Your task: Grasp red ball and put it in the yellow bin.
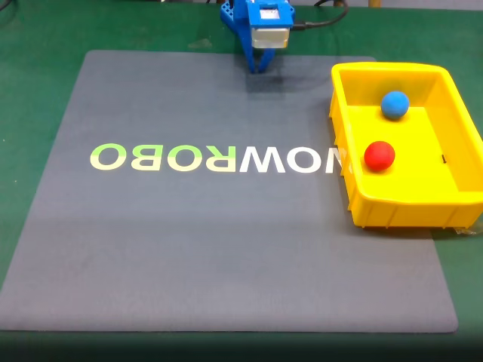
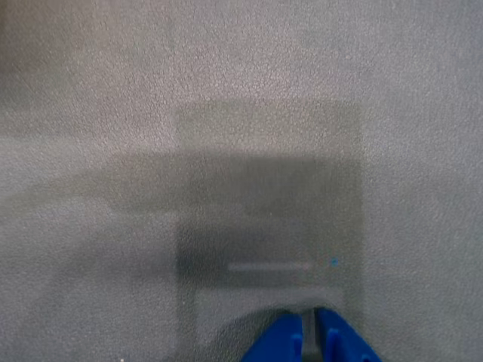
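claw (image 2: 309, 332) closed, empty, at mat (image 1: 226, 249) far edge | red ball (image 1: 379, 155) inside yellow bin (image 1: 407, 207)

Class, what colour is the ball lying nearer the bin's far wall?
Blue, best seen in the fixed view.

A dark green tabletop (image 1: 45, 30) fills the fixed view out to the edges. On it lies a large grey mat (image 1: 226, 249) with rounded corners, covering most of the surface. Across the middle of the mat runs printed lettering (image 1: 215, 158), seen upside down, pale green at the left and white toward the right. A black cable (image 1: 321, 21) lies on the green surface near the top edge. The light is soft and even, with only faint shadows. In the wrist view the mat (image 2: 226, 90) shows a fine pebbled grain, crossed by a darker square shadow.
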Tool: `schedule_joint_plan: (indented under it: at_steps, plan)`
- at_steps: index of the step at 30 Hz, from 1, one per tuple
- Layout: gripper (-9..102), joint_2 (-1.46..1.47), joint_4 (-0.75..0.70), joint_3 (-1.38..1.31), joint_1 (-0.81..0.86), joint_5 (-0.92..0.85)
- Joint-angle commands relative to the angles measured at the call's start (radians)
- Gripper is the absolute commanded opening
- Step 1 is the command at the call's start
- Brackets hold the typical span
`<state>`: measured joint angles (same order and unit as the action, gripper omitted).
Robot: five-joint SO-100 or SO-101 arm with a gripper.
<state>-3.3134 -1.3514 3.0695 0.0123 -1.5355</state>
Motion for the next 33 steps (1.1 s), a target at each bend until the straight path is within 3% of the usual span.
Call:
schedule_joint_plan:
  at_steps: [1,33]
  plan:
    - [0,-0.012,-0.014,0.032,0.015,0.011]
    - [0,-0.012,-0.012,0.032,0.031,0.009]
